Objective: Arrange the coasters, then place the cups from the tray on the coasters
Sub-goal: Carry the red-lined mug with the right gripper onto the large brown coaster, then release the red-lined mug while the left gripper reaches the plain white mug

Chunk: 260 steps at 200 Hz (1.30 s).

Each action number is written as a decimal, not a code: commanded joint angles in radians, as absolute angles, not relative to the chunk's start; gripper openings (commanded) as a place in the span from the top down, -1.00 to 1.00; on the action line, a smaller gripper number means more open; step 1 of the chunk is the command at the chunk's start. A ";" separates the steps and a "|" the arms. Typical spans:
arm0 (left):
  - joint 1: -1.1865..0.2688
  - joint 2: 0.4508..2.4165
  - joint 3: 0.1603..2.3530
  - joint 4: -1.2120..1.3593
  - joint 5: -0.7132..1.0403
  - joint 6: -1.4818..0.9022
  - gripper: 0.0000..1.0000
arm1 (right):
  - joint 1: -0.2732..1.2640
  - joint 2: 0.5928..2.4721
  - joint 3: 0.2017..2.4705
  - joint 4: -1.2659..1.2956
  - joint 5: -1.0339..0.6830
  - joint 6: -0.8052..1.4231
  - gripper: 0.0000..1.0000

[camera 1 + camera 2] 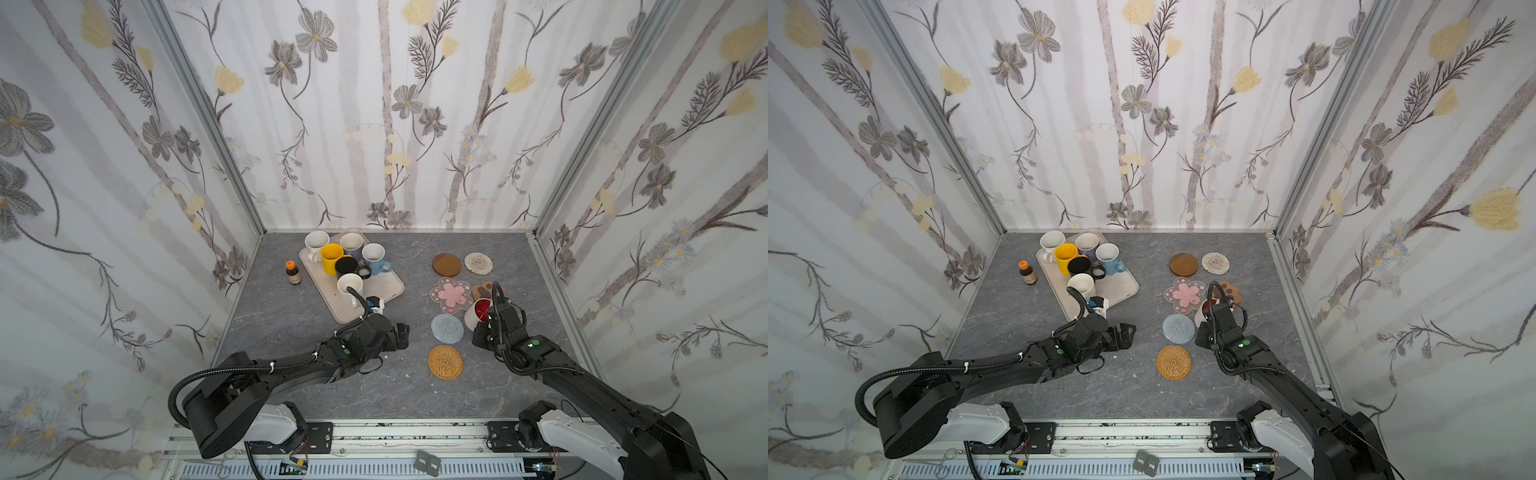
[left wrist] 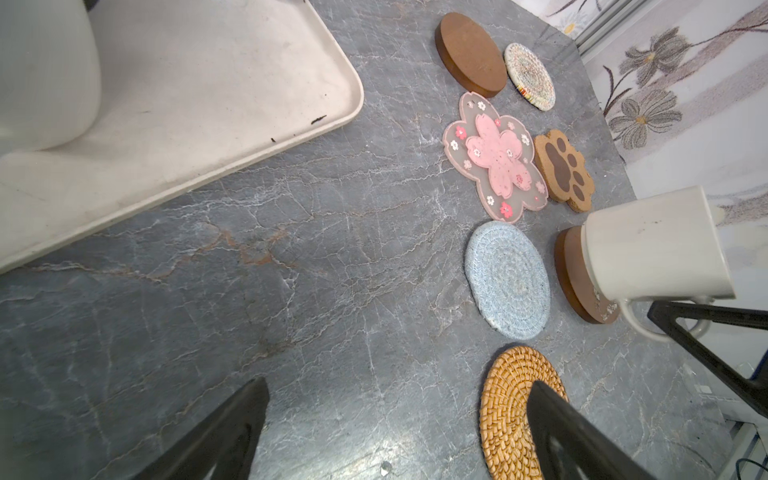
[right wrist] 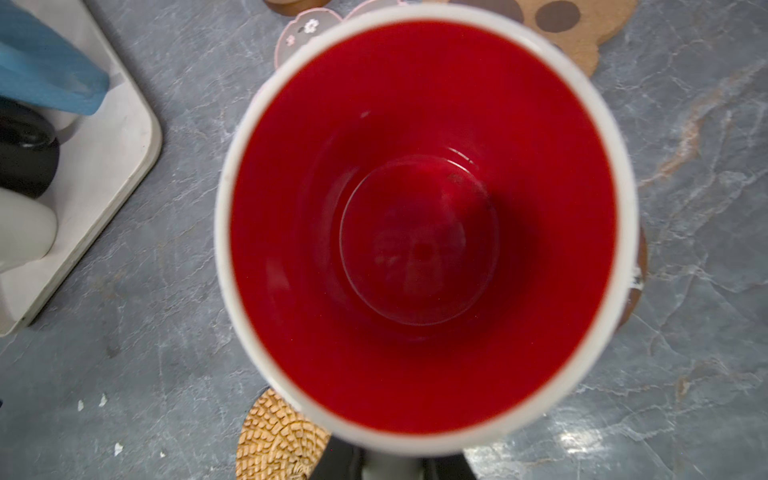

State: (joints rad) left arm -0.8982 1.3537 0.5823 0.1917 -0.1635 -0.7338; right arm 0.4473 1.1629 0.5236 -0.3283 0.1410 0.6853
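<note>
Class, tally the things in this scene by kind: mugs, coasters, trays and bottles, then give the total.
Mugs: 7, six on the tray plus the red-lined mug tilted over the amber coaster
Coasters: 7
Tray: 1
Bottle: 1
Total: 16

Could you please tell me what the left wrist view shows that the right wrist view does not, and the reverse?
Only the left wrist view shows the cream woven coaster, the grey-blue crochet coaster and the white outer side of the red-lined mug. Only the right wrist view shows that mug's red inside, plus the light blue mug and black mug on the tray. Both show the tan rattan coaster, the pink blossom coaster, the paw coaster and a tray corner.
</note>
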 commanded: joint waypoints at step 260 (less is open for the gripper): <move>-0.879 1.262 0.533 0.216 -0.205 -0.704 -1.00 | 0.371 1.188 0.496 -0.297 0.202 0.676 0.08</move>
State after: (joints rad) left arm -0.8902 1.2842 0.5392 0.2180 -0.1791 -0.7101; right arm 0.3702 1.2022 0.4950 -0.3172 0.1921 0.6796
